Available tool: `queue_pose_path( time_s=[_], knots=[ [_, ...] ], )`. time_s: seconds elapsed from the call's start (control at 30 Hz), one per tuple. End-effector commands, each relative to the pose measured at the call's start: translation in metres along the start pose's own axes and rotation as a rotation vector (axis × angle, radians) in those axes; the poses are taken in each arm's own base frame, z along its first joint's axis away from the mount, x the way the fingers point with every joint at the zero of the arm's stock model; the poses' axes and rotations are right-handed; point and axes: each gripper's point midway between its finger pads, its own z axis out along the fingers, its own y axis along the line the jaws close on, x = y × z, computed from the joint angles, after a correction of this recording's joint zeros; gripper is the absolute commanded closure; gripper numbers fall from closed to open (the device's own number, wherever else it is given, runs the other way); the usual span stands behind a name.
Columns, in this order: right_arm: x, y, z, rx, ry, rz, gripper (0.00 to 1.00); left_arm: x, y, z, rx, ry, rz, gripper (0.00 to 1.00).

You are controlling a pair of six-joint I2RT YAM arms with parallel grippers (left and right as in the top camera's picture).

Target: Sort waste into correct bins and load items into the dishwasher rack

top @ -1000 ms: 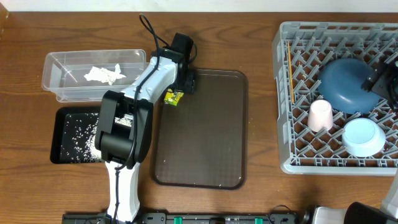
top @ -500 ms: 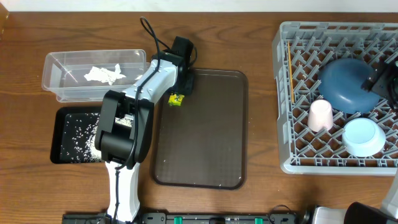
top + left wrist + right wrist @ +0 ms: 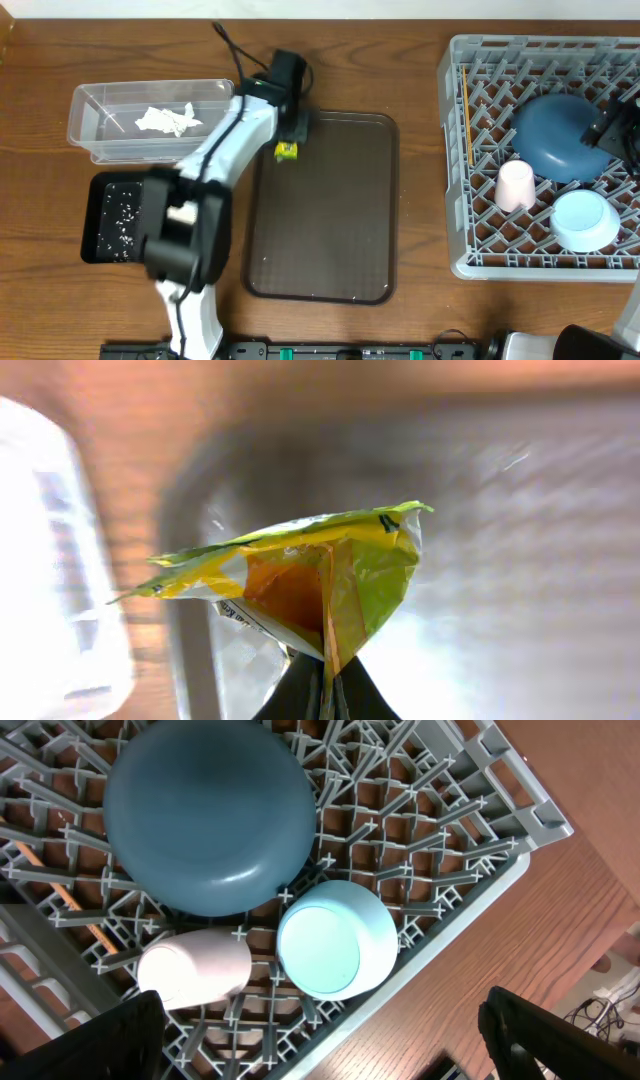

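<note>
The left tool (image 3: 325, 695) has lifted the yellow-green snack wrapper (image 3: 287, 151), pinching its lower edge over the brown serving tray's (image 3: 330, 230) 11 o'clock corner. This looks like the waste-sorting step. Next it likely needs a short carry toward 9 o'clock, over the clear tub (image 3: 85, 140) holding the tissue (image 3: 168, 120), then a release. The right tool (image 3: 325, 1030) hangs spread above the rack (image 3: 540, 268) at the desk's 3 o'clock.

Nothing legible — print on the snack wrapper (image 3: 300, 575) is blurred.
</note>
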Motion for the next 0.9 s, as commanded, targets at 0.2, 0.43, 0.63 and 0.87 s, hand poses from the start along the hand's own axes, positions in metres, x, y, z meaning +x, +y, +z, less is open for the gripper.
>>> queue_pose_path(
  time_s=[0.2, 0.43, 0.63, 0.87],
  knots=[
    [-0.003, -0.007, -0.004, 0.021, -0.019, 0.027, 0.01, -0.05, 0.095, -0.093, -0.124, -0.289, -0.472, 0.94],
    [-0.003, -0.007, -0.004, 0.021, -0.019, 0.027, 0.01, -0.037, 0.181, -0.085, -0.186, -0.296, -0.872, 0.89],
    [-0.003, -0.007, -0.004, 0.022, -0.019, 0.027, 0.01, -0.025, 0.224, -0.082, -0.216, -0.306, -1.071, 0.41],
    [-0.003, -0.007, -0.004, 0.021, -0.019, 0.027, 0.01, -0.021, 0.232, -0.085, -0.216, -0.301, -1.091, 0.31]
  ],
)
